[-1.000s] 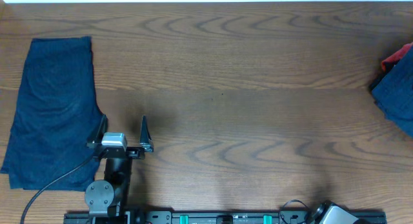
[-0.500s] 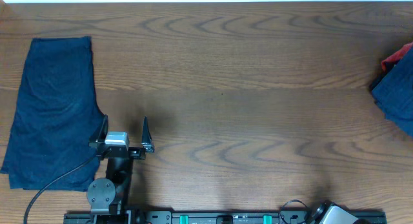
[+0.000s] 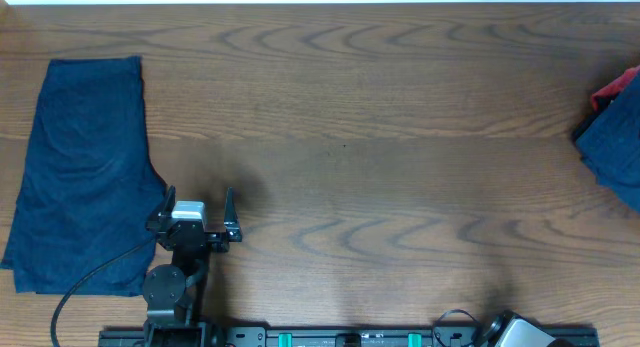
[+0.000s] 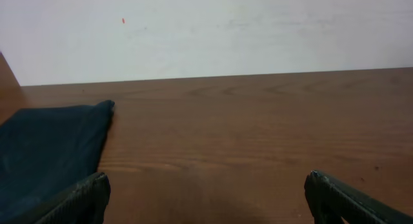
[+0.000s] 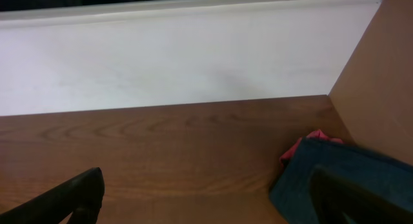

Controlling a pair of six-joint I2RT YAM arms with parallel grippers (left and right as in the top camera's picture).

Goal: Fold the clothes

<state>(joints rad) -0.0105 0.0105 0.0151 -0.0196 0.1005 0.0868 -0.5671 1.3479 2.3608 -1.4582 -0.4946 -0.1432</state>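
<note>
A dark navy garment (image 3: 85, 172) lies folded flat at the table's left side; it also shows in the left wrist view (image 4: 48, 146). A pile of navy clothes (image 3: 612, 152) sits at the right edge, also in the right wrist view (image 5: 335, 179). My left gripper (image 3: 198, 209) is open and empty, just right of the folded garment, low near the front edge. In its wrist view the fingers (image 4: 206, 198) are spread wide over bare wood. My right gripper (image 5: 206, 198) is open and empty; its arm base barely shows at the overhead view's bottom right.
A red cloth (image 3: 615, 90) peeks out from under the navy cloth of the right pile, also seen in the right wrist view (image 5: 303, 146). A white wall (image 4: 206, 30) runs behind the wooden table (image 3: 380, 167). The arm mounting rail (image 3: 350, 337) runs along the front edge.
My left gripper has come down a little, still beside the folded garment. The clothes have not moved.
</note>
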